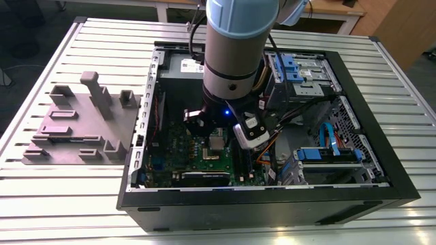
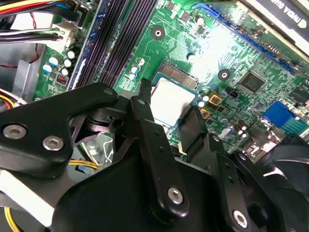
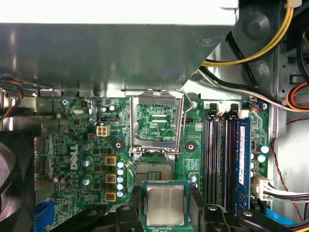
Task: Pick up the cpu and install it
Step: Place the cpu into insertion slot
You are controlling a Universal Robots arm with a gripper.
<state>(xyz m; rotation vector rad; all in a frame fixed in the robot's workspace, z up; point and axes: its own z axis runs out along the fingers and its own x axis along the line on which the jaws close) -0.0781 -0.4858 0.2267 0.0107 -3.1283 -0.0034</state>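
Note:
The cpu [image 3: 164, 205] is a small silvery square chip, and my gripper [image 3: 167, 209] is shut on it with one black finger [image 3: 140, 209] on each side. It hangs just above the motherboard [image 3: 77, 140], partly over the open socket [image 3: 153, 171]. The socket's metal retention frame [image 3: 157, 121] stands flipped up beyond it. In the second wrist view the cpu [image 2: 169, 99] sits between the fingers [image 2: 145, 113], above the socket's edge [image 2: 176, 72]. In the exterior view the gripper [image 1: 216, 137] reaches down into the open computer case [image 1: 259, 196].
A big grey metal box [image 3: 111, 48] overhangs the board beyond the socket. Long black memory slots [image 3: 224, 154] run beside the socket, with yellow and black cables [image 3: 251, 48] past them. A black fan [image 3: 14, 183] sits on the other side. A grey fixture [image 1: 81, 122] stands on the table at the exterior view's left.

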